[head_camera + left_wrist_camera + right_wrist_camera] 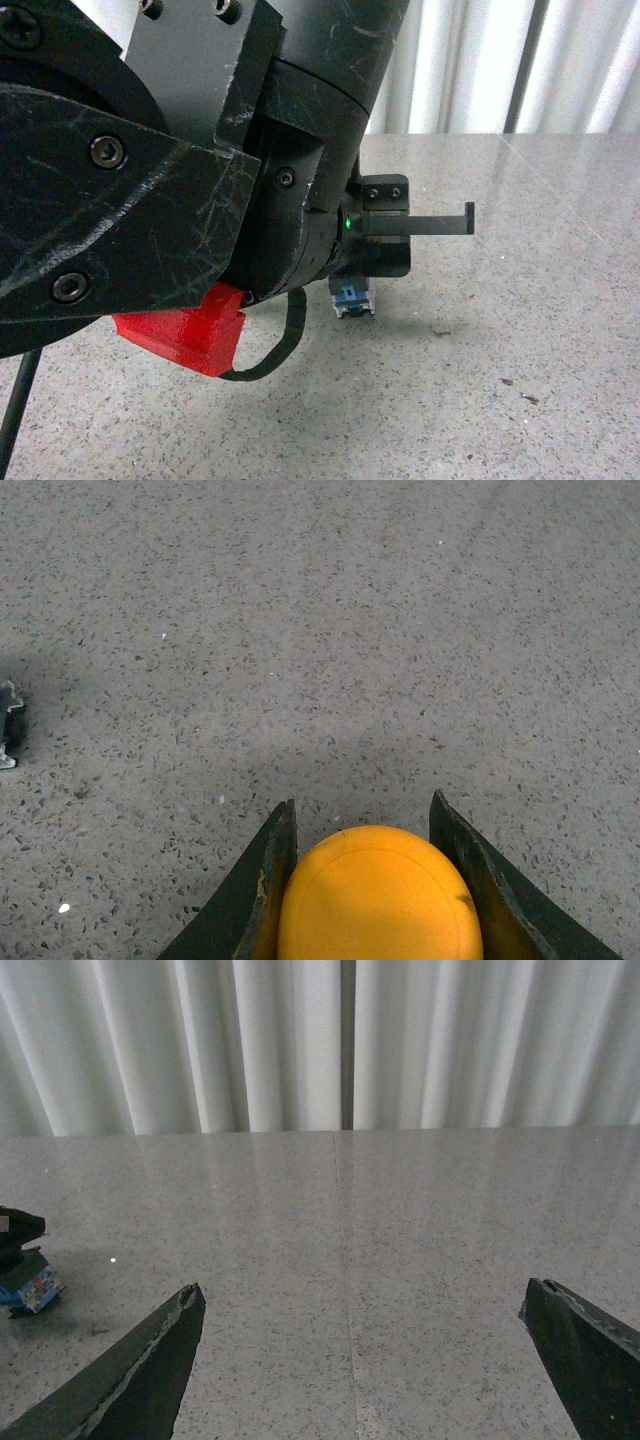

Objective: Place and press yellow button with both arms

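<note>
My left hand [363,802] is pinching the yellow button [380,895]. Its two flat black fingers [262,885] are pressed against both sides of the cap. The cap is a glossy yellow-orange dome, smooth and round, with a small dark mark near one finger. In the front view only the base of the button shows, a small blue-grey block under my hand, very low over the surface [540,330]. I cannot tell if it touches. It is in the middle area of the surface, well away from the far edge where the white pleated curtain [250,1050] hangs.

The surface is grey speckled stone, polished.

My left arm [150,180] is bulky, black and much scratched, with a red plastic piece [185,335] and a black cable [285,345] under it.

My right hand [362,1288] is spread wide and holds nothing.
</note>
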